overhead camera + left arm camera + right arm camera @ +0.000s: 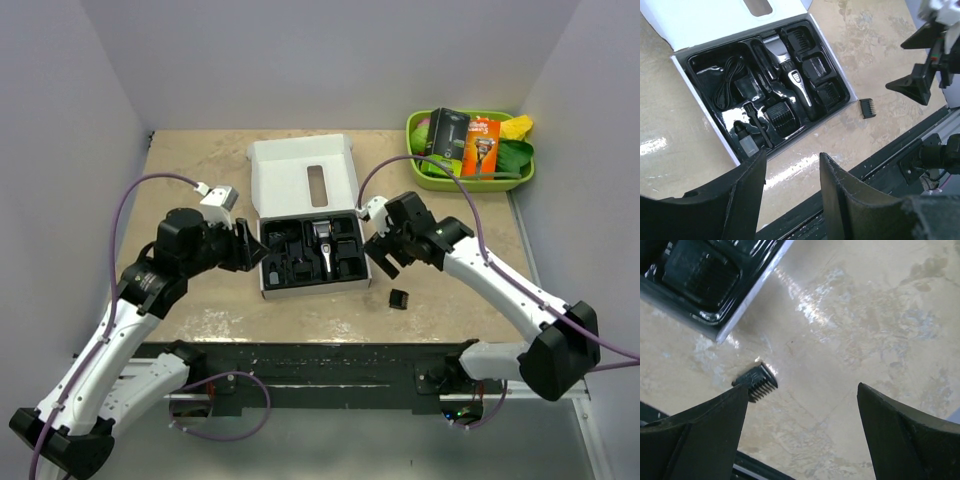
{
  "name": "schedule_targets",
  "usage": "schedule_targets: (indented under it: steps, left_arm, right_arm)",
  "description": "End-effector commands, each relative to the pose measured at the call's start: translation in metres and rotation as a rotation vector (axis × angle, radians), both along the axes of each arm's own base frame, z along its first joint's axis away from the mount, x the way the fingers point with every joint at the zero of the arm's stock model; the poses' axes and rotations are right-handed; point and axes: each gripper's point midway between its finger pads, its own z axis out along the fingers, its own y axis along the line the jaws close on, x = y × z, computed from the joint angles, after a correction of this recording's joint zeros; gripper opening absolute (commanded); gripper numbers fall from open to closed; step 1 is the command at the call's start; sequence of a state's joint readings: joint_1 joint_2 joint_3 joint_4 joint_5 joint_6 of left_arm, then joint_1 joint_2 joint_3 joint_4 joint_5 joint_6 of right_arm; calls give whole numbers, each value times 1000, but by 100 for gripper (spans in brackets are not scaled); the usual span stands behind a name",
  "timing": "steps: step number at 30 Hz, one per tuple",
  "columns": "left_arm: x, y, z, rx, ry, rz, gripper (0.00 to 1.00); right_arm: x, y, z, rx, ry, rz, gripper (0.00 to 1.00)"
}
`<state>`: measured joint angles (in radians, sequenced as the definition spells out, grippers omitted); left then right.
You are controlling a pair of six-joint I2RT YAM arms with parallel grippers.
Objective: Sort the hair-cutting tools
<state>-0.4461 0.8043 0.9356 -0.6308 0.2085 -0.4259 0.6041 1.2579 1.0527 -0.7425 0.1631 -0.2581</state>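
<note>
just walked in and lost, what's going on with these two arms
A hair-clipper kit is being sorted. The clipper, cord and several combs sit in the open box. One comb lies loose on the table beside it, near the open right tool. The left tool is open and empty.

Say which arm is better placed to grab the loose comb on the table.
Right: the comb lies right of the box, beside the open right gripper; the left gripper is across the box.

White box (695,20) open; black insert (702,64) holds clipper (799,86), coiled cord (726,82), 3 comb attachments (816,66) at right side. 1 loose comb attachment (868,108) on table (880,30) near box. Left gripper (791,162) fingers apart, empty.
</note>
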Motion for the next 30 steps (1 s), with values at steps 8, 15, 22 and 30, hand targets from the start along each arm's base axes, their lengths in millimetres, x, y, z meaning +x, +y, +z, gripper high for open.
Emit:
schedule_targets:
  steps: [8,15,22,30]
  left_arm:
    - [-5,-14,1,-50,-33,-90,51]
    - [-3,-18,1,-59,-44,-105,52]
    - [-2,-24,-9,-64,-15,-125,51]
    - [3,-25,-8,-62,-20,-124,51]
  right_arm:
    - [-64,-5,-58,-71,267,460,90]
    - [-80,-15,-71,-68,218,503,98]
    - [-59,-14,-77,-120,154,524,96]
    - [-49,-13,-89,-160,169,550,94]
